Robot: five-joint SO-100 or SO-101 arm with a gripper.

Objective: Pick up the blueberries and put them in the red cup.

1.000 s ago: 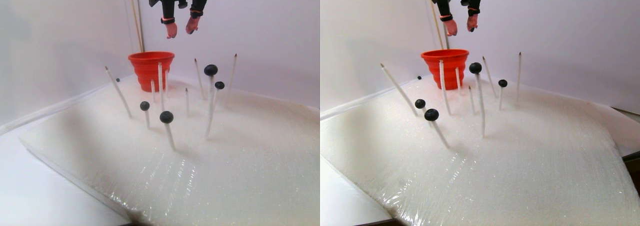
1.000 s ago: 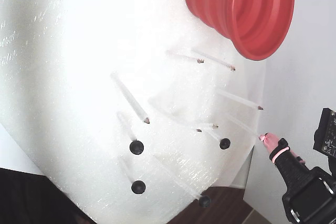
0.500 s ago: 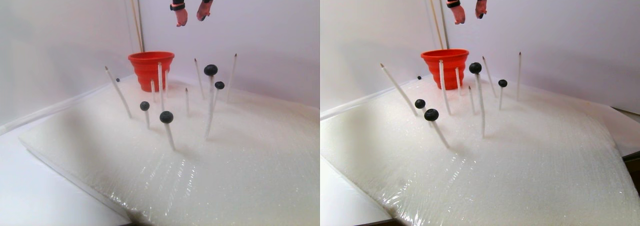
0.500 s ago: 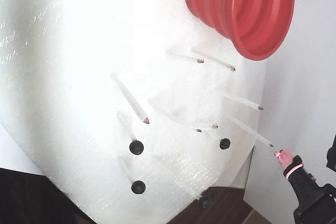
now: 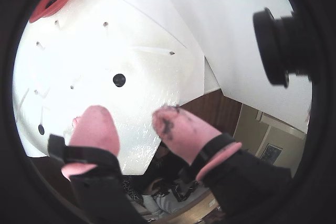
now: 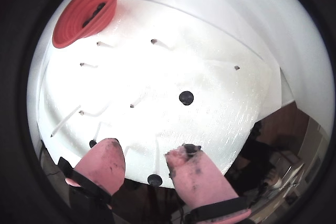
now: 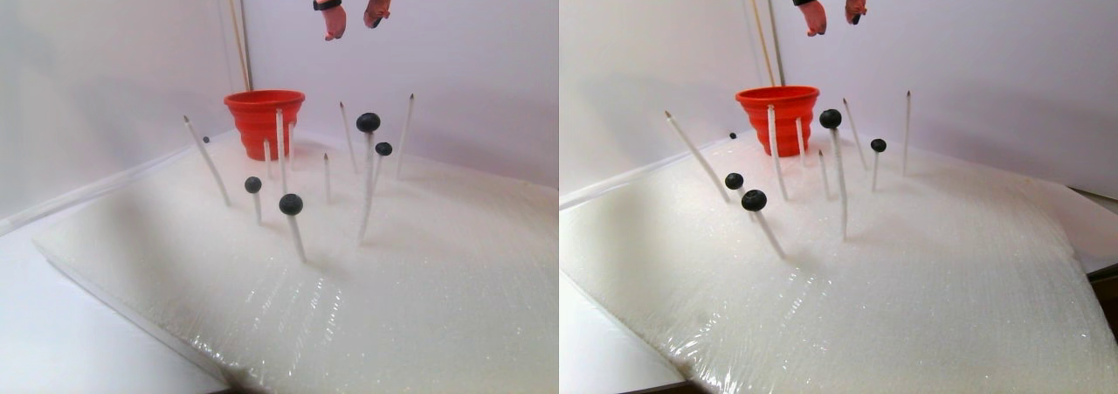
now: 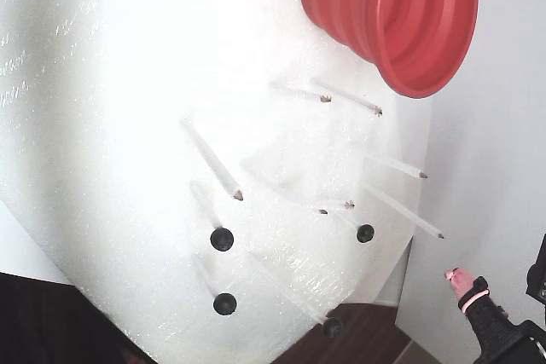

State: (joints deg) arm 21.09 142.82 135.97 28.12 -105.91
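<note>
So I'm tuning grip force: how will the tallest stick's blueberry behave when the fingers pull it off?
The blueberry is small and round, so it could probably roll if dropped on the foam sheet. It sits speared on a thin leaning stick, which may flex first. Dark smears on the fingers suggest the berries squash easily.

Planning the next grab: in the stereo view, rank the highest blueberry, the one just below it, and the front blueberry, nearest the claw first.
1. Highest blueberry, on the tallest stick, below the claw.
2. Blueberry just below it, slightly right.
3. Front blueberry, lowest, nearest the camera.
</note>
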